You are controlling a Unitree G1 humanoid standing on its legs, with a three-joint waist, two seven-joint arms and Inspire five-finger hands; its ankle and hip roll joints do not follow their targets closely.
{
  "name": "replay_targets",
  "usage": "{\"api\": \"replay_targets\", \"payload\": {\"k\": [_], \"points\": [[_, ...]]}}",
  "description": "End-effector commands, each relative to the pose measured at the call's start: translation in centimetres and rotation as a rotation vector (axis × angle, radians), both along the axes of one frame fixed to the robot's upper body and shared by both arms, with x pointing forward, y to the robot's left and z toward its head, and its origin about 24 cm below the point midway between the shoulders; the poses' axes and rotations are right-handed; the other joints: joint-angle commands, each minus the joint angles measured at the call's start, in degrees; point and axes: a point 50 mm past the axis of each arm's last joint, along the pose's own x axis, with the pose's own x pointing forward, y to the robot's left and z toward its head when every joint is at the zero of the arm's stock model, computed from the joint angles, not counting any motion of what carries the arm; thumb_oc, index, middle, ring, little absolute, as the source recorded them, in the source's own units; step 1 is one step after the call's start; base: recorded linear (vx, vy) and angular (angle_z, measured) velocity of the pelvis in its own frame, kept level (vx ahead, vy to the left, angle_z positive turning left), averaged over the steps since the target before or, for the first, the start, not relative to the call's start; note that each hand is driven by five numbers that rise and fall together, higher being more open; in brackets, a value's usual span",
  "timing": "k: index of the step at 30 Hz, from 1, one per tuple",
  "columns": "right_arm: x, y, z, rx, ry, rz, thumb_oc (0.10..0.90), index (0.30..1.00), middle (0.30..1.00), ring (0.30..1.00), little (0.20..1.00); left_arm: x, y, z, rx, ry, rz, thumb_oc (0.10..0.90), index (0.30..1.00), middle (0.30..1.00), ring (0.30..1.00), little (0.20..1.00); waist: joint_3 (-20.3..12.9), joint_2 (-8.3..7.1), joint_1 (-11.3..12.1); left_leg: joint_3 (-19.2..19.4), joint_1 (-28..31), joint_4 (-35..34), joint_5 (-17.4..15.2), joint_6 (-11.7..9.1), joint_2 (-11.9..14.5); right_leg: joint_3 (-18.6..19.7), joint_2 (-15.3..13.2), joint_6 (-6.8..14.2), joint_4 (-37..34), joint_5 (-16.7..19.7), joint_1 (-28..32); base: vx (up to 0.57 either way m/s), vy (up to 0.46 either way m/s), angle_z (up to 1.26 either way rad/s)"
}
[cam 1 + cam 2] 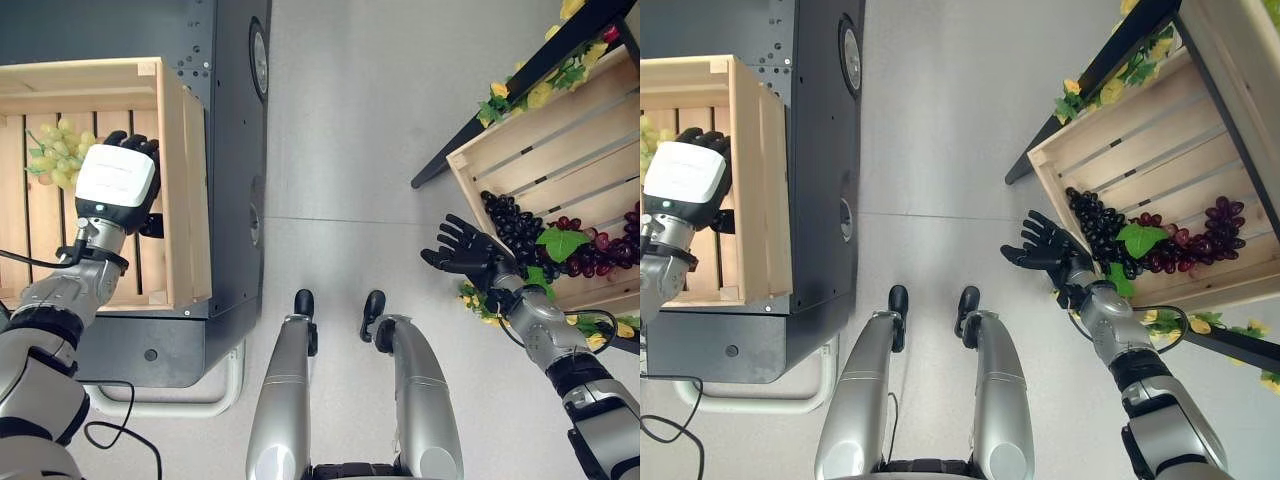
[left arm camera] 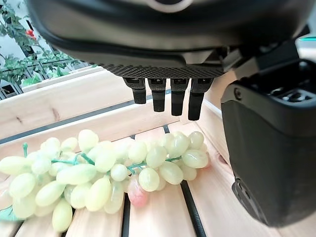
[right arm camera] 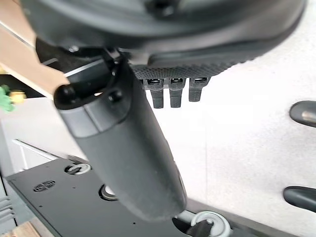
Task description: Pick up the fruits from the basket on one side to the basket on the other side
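A bunch of green grapes (image 2: 103, 173) is seen lying on the slatted floor of the left crate (image 1: 185, 180), free of any grip; it appears to be lying there as fruit still to be picked up; the left hand (image 1: 120, 180) is held just above it with fingers (image 2: 165, 94) straight and relaxed, empty, its palm turned down toward the bunch; the grapes are left apart from the fingertips, so the bunch is judged to be resting on the wood by its own weight; the crate is borne on a dark counter (image 1: 235, 150) beside the grey floor (image 1: 350, 120); on the other side, a tilted right crate (image 1: 540, 140) is seen with dark grapes (image 1: 515, 225) and red grapes (image 1: 600, 245) lying against its lower edge, a green leaf (image 1: 562, 242) among them, where the slope is judged to have let them gather; yellow flowers (image 1: 535, 95) are strung along its frame; the right hand (image 1: 465, 250) is held just beside the crate's near corner, fingers spread and released, grasping nothing, held idle and pointing away from the dark bunch; the green bunch is judged to remain to be carried over
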Motion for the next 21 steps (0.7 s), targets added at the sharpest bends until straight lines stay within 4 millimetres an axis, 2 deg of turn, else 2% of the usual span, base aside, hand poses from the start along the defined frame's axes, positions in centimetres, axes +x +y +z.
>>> {"api": "replay_targets", "payload": {"k": [1,9,14,16,18,19,21], "points": [[0.1,-3.3,4.2,-0.040,-0.128,0.008,0.800,0.900,0.900,0.900,0.900,-0.7,1.7,4.7,0.102,-0.190,0.087,0.800,0.900,0.900,0.900,0.900,-0.8,3.37,-0.7,4.6,2.2,-4.6,2.2,2.8,-0.4,-2.0,-0.5,-0.3,-3.0,2.8,4.2,-0.03,0.054,0.06],[0.1,-3.3,4.2,-0.023,-0.123,0.032,0.800,0.900,0.900,0.900,0.900,-1.0,3.3,6.4,0.100,-0.213,0.252,0.800,0.900,0.900,0.900,0.900,-0.8,2.18,-0.6,4.6,0.5,-3.4,1.9,2.8,0.2,-2.7,-0.7,-0.2,-2.2,2.9,3.0,-0.01,0.009,0.02],[0.3,-3.1,4.3,-0.022,-0.125,0.045,0.800,0.900,0.900,0.900,0.900,-1.5,4.5,6.8,0.060,-0.235,0.336,0.800,0.900,0.900,0.900,0.900,-0.8,1.71,-0.5,4.4,0.2,-3.4,2.1,2.7,0.3,-2.9,-0.7,-0.3,-2.3,3.0,2.8,0.01,0.009,0.02],[0.1,-3.0,3.7,-0.023,-0.109,0.048,0.800,0.900,0.900,0.900,0.900,-2.0,5.3,6.6,0.036,-0.237,0.386,0.800,0.900,0.900,0.900,0.900,-0.8,1.55,-0.4,4.1,1.5,-3.3,1.0,2.3,0.2,-2.6,-0.5,0.3,-2.2,2.2,4.0,0.02,0.031,0.06],[0.1,-3.2,4.0,-0.023,-0.119,0.049,0.800,0.900,0.900,0.900,0.900,-2.3,5.8,7.2,0.012,-0.266,0.415,0.800,0.900,0.900,0.900,0.900,-0.8,1.36,-0.5,4.3,-0.1,-3.2,2.1,2.6,0.4,-3.1,-0.7,-0.3,-2.3,3.0,2.6,-0.02,0.012,0.02],[-0.1,-3.2,3.6,-0.023,-0.106,0.049,0.800,0.900,0.900,0.900,0.900,-2.4,5.8,6.8,0.015,-0.253,0.417,0.800,0.900,0.900,0.900,0.900,-0.8,1.35,-0.4,4.0,1.3,-3.1,1.0,2.2,0.3,-2.7,-0.5,0.3,-2.2,2.2,3.9,0.05,0.023,0.02],[0.0,-3.2,3.6,-0.024,-0.107,0.051,0.800,0.900,0.900,0.900,0.900,-2.5,6.0,6.9,0.011,-0.264,0.423,0.800,0.900,0.900,0.900,0.900,-0.8,1.23,-0.4,4.0,1.0,-3.2,1.3,2.3,0.3,-2.8,-0.5,0.2,-2.3,2.3,3.7,0.02,0.028,0.02]]}}
